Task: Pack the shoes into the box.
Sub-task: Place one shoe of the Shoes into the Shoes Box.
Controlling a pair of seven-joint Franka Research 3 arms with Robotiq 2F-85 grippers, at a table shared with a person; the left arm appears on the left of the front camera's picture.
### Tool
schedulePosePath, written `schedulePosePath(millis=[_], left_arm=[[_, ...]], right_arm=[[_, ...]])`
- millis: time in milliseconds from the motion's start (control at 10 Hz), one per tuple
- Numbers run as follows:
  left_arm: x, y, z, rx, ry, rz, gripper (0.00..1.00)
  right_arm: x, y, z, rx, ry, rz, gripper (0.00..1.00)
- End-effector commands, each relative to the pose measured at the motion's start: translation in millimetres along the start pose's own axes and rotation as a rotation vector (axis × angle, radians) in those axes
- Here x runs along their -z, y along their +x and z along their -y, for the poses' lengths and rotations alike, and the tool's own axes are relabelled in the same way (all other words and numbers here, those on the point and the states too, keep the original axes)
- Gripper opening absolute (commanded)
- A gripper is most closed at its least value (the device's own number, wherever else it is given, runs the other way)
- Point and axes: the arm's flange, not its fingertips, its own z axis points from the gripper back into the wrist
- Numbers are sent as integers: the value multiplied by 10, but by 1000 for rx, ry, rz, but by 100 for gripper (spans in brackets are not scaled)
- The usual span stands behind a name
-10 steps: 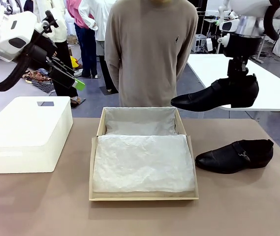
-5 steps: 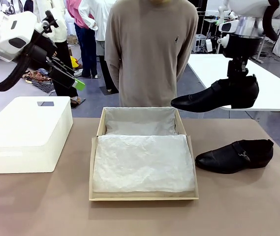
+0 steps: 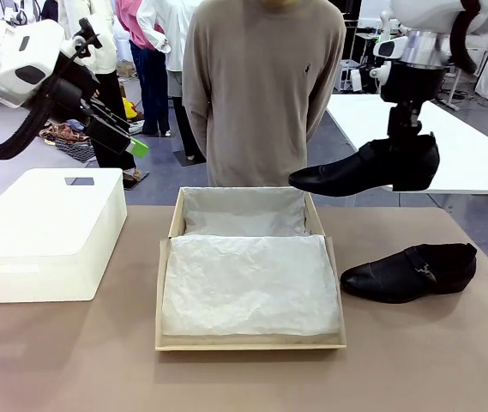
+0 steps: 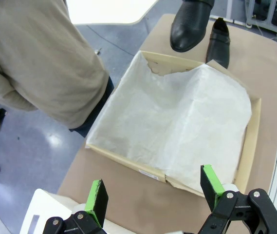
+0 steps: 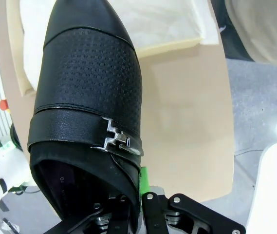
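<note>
At the tan box's (image 3: 248,346) 1 o'clock, my right pincer (image 3: 405,142) is clamped on the heel collar of one black shoe (image 3: 359,170). It carries the shoe level in the air, toe pointing toward 9 o'clock and just reaching over the box's far right corner. The box lies open at the middle of the tabletop (image 3: 424,369), its white tissue (image 3: 248,283) spread flat and nothing in it yet. The second shoe (image 3: 408,272) rests on the tabletop at the box's 3 o'clock, just beside its right wall. My left pincer (image 3: 132,137) hangs wide open and empty above the white bin (image 3: 46,236) at the box's 9 o'clock, and a person (image 3: 261,86) stands at 12 o'clock. The risk, as I judge it, is that I hold the shoe by its rear alone, so the long toe could swing down or the leather slip from the pads. A low pass could catch the toe on the box's wall, and a shoe laid across the middle would leave no room for its mate. The count: two shoes, one box, one bin, two pincers, one person at the tabletop.
</note>
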Motion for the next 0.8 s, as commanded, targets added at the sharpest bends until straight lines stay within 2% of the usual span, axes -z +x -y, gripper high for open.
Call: schedulePosePath(millis=[0,400,700], left_arm=[[8,-24,-18,7,-17,17,100],[8,-24,-18,7,-17,17,100],[8,-24,-18,7,-17,17,100]], right_arm=[[16,354,15,8,11,33,0],[173,1066,39,-8,11,30,0],[379,1433,122,-26,-8,30,0]])
